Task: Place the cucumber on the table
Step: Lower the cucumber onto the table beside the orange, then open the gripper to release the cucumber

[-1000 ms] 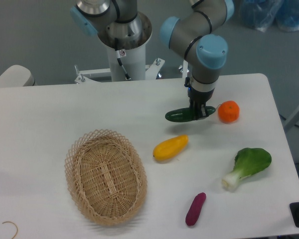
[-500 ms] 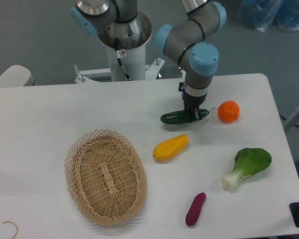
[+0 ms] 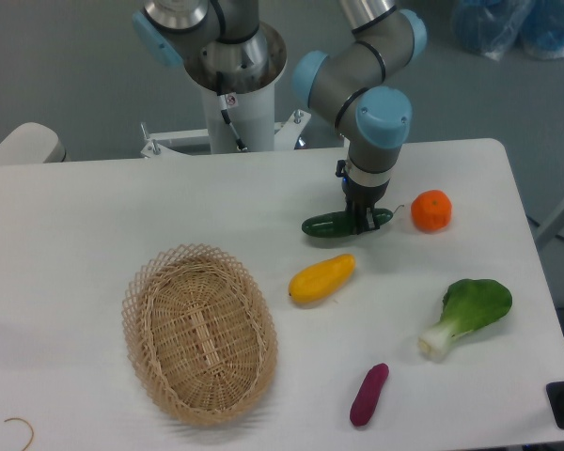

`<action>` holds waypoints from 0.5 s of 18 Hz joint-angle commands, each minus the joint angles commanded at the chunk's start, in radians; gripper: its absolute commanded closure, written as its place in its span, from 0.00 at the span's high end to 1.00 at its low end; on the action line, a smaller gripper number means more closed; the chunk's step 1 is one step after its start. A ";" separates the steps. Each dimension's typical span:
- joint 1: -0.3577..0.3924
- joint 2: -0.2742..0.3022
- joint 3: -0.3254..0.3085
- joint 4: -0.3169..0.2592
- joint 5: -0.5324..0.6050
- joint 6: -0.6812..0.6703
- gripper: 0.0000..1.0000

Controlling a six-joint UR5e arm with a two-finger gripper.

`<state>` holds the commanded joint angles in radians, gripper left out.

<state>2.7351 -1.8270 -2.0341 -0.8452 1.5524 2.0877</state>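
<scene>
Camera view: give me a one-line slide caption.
Gripper sets cucumber on table beside orange.

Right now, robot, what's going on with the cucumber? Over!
Gripper shut on cucumber. Cucumber low at the table, contact unclear. Yellow vegetable and orange close by, not touching.

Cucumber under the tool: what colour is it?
Dark glossy green. The cucumber shows best in the fixed camera view, with the tool closed around its right half.

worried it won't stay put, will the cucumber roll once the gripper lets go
Probably only a little: the cucumber is long and slightly curved, lying low on the flat table. Its glossy skin looks slippery, so it may shift as the gripper opens.
</scene>
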 joint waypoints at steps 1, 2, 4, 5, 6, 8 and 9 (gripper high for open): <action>0.002 0.000 0.002 0.000 0.000 0.000 1.00; 0.003 0.003 0.005 0.000 0.000 0.000 1.00; 0.005 0.011 0.021 -0.002 0.002 -0.002 1.00; 0.005 0.015 0.035 -0.005 0.002 -0.005 1.00; 0.006 0.020 0.049 -0.008 0.002 -0.015 1.00; 0.006 0.021 0.086 -0.012 0.002 -0.055 1.00; 0.006 0.021 0.103 -0.011 -0.003 -0.073 1.00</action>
<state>2.7412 -1.8055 -1.9315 -0.8560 1.5494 2.0143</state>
